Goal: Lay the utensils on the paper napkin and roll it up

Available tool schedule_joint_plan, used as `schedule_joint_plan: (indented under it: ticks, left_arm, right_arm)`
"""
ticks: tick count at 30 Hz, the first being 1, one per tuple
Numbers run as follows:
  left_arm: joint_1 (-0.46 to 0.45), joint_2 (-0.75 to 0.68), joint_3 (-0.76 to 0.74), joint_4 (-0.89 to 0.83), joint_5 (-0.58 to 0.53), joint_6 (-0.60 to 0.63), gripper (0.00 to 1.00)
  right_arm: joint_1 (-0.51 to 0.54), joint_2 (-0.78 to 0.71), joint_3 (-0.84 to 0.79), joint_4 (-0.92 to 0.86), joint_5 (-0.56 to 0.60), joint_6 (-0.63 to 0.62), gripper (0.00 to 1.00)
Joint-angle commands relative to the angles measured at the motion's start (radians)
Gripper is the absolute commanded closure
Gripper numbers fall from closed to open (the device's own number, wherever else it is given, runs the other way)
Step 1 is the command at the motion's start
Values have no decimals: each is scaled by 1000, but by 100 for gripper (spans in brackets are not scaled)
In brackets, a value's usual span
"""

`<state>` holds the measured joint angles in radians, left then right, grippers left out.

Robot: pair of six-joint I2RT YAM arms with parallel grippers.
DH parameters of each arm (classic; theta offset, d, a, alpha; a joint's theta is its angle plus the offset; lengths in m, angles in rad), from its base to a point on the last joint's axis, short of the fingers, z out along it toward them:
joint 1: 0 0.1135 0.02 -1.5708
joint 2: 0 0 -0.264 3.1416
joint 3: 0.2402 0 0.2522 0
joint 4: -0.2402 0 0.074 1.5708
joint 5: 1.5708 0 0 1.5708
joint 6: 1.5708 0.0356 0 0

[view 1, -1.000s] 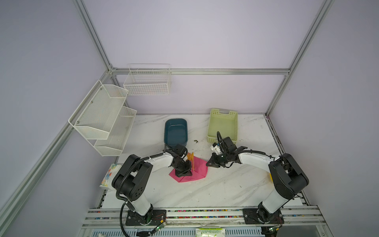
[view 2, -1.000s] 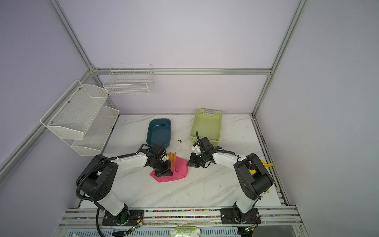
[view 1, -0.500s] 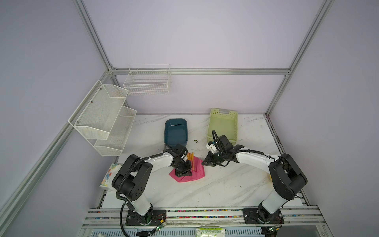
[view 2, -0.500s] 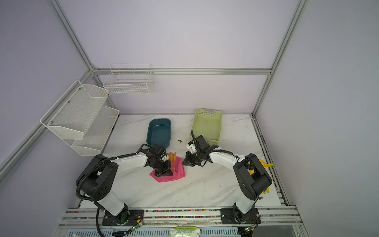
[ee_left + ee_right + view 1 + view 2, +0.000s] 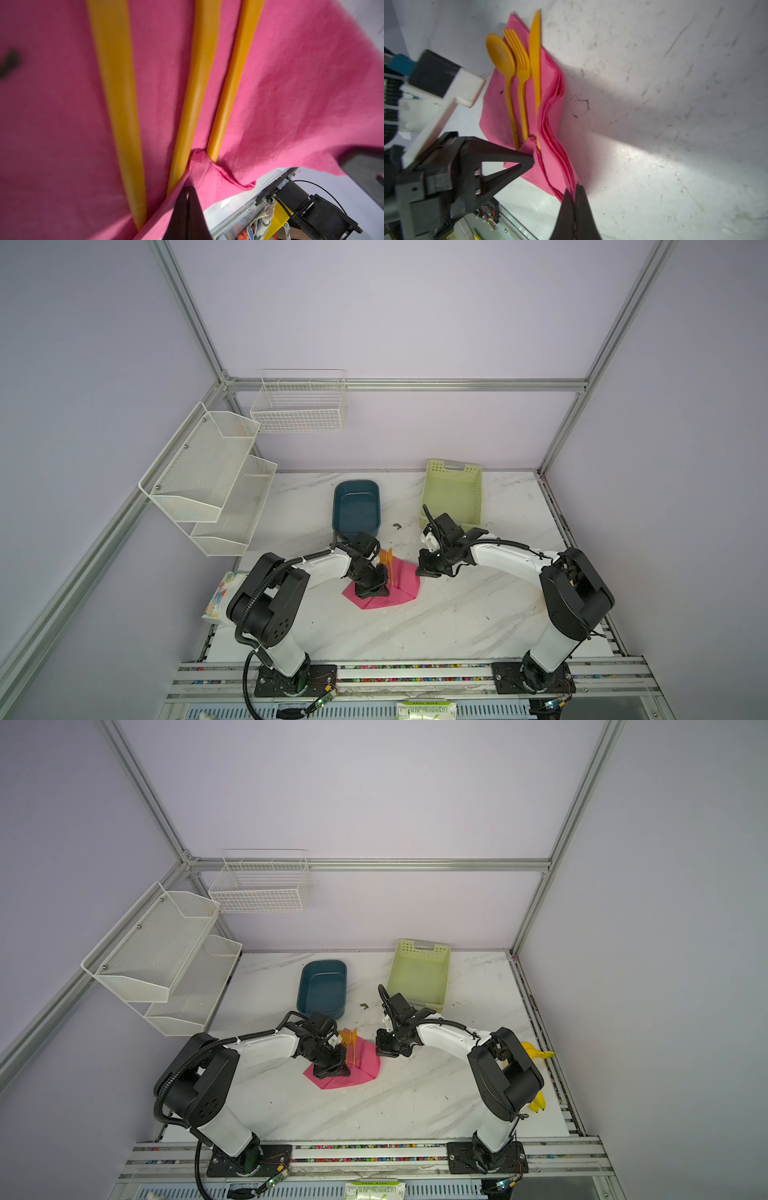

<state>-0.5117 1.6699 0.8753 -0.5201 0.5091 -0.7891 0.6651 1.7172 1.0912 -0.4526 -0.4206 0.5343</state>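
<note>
Rolling starts: utensils (image 5: 522, 68) lie on napkin (image 5: 496, 112); left gripper (image 5: 188, 193) clamps its fold, right gripper (image 5: 575, 191) seemingly pinches a corner. Next, both should carry paper over handles.

Robotics lab test cell with household props.

Walled on three sides of the white marble-patterned tabletop (image 5: 415, 626) by plain lilac panels (image 5: 395, 315) in an aluminium profile frame (image 5: 407, 384); bolted to a slotted metal rail (image 5: 415, 680) along the tabletop's front edge, a left arm (image 5: 270, 601) and a right arm (image 5: 577, 593), bare cables and a small circuit board (image 5: 326, 698) just below; hung above the tabletop's back left corner, a white wire basket (image 5: 299, 406) and a two-tier mesh shelf (image 5: 208, 481); at the tabletop's back, a teal tub (image 5: 356, 506) and a pale green crate (image 5: 453, 493).
</note>
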Motion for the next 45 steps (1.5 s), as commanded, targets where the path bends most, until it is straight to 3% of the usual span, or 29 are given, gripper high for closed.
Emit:
schedule_joint_plan:
  ticks: [1,26,38,45]
  left_arm:
    - [0,-4,68,-18,-11,20,100]
    - [0,-4,68,-20,-10,17,100]
    - [-1,-6,73,-22,-11,17,100]
    - [-1,-7,77,-25,-10,19,100]
  right_arm:
    - [1,24,18,-81,78,-25,100]
    - [67,67,131,-180,131,-11,100]
    - [110,74,181,-185,96,13,100]
    - [109,86,181,-254,188,0,100]
